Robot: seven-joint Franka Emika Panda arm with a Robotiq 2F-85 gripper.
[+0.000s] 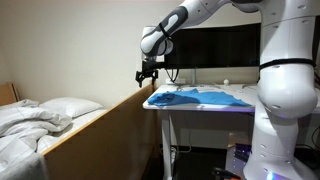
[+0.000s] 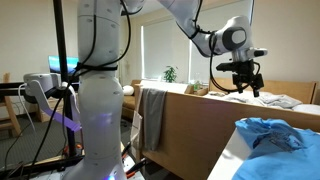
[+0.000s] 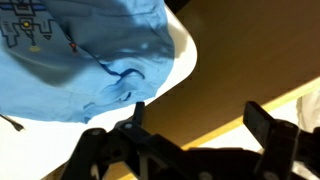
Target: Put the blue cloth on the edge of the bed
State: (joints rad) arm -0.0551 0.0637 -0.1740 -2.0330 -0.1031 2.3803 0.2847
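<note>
claw (image 1: 148, 77) spread, desk (image 1: 190, 108) w/ blue cloth (image 1: 200, 97)

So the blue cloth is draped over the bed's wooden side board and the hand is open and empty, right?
Not quite. The blue cloth lies bunched on the white desk, not over the bed's wooden side board, as an exterior view shows. The hand is indeed open and empty.

In an exterior view, cam sits low, mid-range: bed (image 1: 40, 120) left, desk (image 1: 165, 108) right, robot body (image 1: 285, 90) close. In an exterior view, cam looks from desk side past robot body (image 2: 100, 80) twd window (image 2: 170, 50). Both share gripper (image 1: 148, 80) (image 2: 243, 90), cloth (image 1: 200, 97) (image 2: 270, 135), bed board (image 1: 100, 125) (image 2: 210, 120). Wrist cam: v. close, facing down on cloth (image 3: 80, 60), desk corner (image 3: 185, 60).
</note>
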